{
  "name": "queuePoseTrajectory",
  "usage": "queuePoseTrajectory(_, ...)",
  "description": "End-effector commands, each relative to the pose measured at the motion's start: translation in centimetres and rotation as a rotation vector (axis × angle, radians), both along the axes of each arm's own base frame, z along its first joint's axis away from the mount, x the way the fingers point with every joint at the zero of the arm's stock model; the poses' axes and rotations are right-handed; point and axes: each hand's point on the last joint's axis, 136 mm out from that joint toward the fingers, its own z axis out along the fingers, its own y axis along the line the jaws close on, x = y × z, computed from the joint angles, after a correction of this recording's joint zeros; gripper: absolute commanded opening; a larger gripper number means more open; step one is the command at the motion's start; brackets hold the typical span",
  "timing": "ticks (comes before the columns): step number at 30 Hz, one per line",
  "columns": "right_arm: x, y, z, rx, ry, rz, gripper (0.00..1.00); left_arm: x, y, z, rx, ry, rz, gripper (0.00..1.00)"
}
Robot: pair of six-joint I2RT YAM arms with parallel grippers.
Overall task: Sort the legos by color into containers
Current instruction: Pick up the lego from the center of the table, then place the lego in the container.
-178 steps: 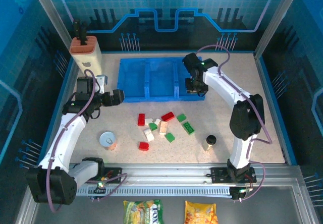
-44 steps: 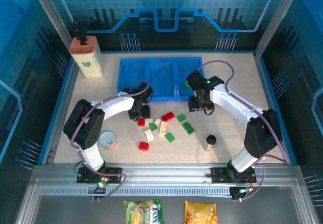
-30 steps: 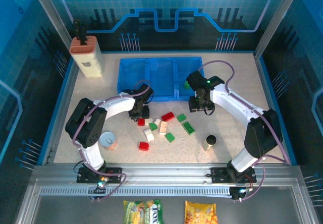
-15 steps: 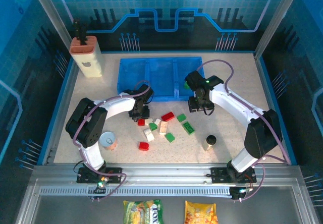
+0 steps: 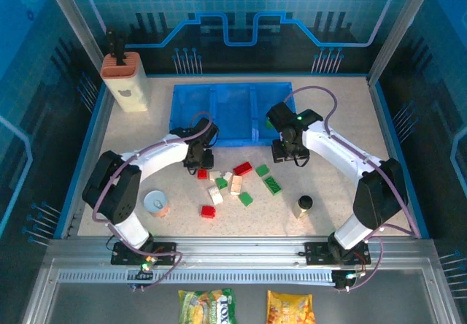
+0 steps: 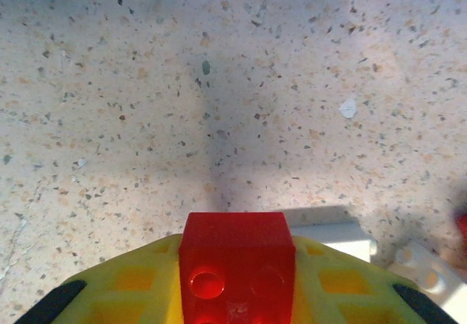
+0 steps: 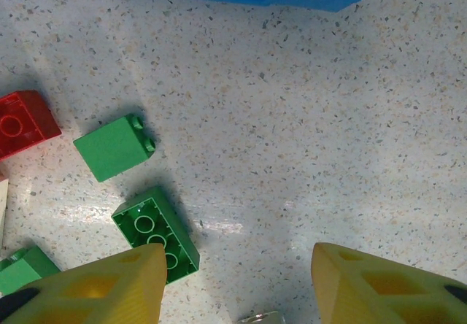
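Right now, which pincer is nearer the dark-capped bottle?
Right. The right pincer hangs open just beyond the dark-capped bottle, toward the tray; the left pincer, shut on a red brick, sits much farther off to the bottle's left.

Red, green and white bricks (image 5: 236, 185) lie scattered at 6 o'clock of the blue three-compartment tray (image 5: 193, 109), one red brick (image 6: 237, 244) clamped in the left gripper (image 6: 235, 295).

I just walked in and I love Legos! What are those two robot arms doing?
They are sorting Lego bricks by color. The left pincer holds a red brick just in front of the blue tray. The right pincer hangs open above bare table. A green brick is already in the tray's right compartment; the rest lie loose on the table, not yet sorted.
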Motion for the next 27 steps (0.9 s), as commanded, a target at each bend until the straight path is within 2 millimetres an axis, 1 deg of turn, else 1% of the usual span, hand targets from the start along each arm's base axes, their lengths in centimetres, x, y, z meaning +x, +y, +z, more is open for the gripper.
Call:
queuePoseTrajectory(1,-0.2,0.0,0.9,-0.008,-0.018,-0.007,0.56,0.4,-0.3,2.9,-0.01,-0.041,-0.027,0.3)
queuePoseTrajectory(8,-0.5,-0.4,0.8,-0.019,-0.017,-0.012,0.56,2.1,-1.9,6.4,-0.07,-0.106,-0.045,0.29)
queuePoseTrajectory(13,-0.9,-0.7,0.7,-0.027,-0.017,-0.018,0.56,4.0,-3.8,8.4,-0.097,-0.146,-0.07,0.29)
queuePoseTrajectory(17,-1.1,-1.1,0.4,-0.039,-0.011,-0.023,0.56,5.7,-5.3,9.4,-0.111,-0.17,-0.085,0.29)
queuePoseTrajectory(22,-1.3,-1.2,0.0,-0.046,-0.005,-0.027,0.56,8.4,-6.9,10.2,-0.124,-0.208,-0.087,0.28)
queuePoseTrajectory(27,-1.6,-1.7,-0.6,-0.072,0.008,-0.033,0.56,11.1,-7.9,10.9,-0.104,-0.273,-0.086,0.28)
